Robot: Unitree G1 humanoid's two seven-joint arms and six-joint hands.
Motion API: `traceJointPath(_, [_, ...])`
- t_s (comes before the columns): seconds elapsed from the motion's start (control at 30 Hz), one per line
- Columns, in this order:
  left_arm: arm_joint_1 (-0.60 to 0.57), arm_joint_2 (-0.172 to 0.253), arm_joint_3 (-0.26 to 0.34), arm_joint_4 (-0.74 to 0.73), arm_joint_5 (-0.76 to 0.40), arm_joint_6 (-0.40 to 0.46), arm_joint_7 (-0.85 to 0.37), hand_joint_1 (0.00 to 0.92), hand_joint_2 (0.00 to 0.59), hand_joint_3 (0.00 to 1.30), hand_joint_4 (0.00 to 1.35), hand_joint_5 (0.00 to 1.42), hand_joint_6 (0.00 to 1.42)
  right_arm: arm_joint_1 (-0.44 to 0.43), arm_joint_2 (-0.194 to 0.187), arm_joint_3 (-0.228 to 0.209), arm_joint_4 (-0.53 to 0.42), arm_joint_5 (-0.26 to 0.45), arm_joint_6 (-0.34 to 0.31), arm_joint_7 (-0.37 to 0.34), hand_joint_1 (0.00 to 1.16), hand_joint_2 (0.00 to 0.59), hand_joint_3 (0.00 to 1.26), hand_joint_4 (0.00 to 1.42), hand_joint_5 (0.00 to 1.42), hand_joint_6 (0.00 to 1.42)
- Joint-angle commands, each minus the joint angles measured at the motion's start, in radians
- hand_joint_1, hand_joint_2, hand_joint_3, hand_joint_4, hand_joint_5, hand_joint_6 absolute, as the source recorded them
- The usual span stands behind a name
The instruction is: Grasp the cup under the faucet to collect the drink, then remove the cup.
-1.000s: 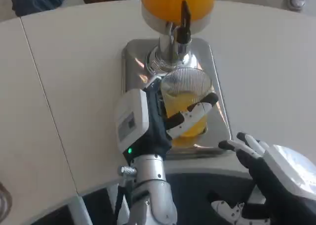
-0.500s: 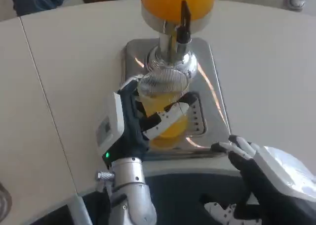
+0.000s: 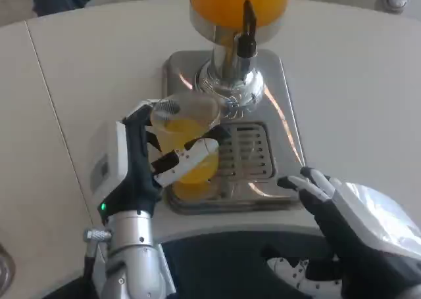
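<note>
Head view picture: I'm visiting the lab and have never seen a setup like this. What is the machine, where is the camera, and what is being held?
The camera sits on a humanoid robot's head or chest, looking down at a white table. The two silver arms are the robot's own. Its left hand grips a clear plastic cup partly filled with orange drink, at the left edge of a steel drip tray. The tray belongs to a juice dispenser with a black-handled faucet. The right hand holds nothing, near the table's front edge.
</note>
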Motion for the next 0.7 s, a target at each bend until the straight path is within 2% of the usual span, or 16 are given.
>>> traceJointPath(0.03, [0.020,0.026,0.017,-0.080,-0.022,-0.064,-0.028,0.575,0.012,0.96,1.15,1.35,1.42,-0.011,0.047,0.019,0.013,-0.018,-0.002,-0.019,0.74,0.372,0.13,0.00,0.00,0.00])
traceJointPath(0.27, [0.065,0.081,0.072,-0.185,-0.057,-0.083,-0.098,0.575,0.010,0.96,1.16,1.35,1.42,-0.029,0.046,0.050,0.020,-0.041,-0.010,-0.033,0.74,0.371,0.13,0.00,0.00,0.00])
traceJointPath(0.7, [0.199,0.203,0.174,-0.337,-0.114,-0.151,-0.231,0.575,0.009,0.96,1.16,1.35,1.42,-0.071,0.028,0.048,0.025,-0.067,-0.034,-0.036,0.72,0.367,0.13,0.00,0.00,0.00])
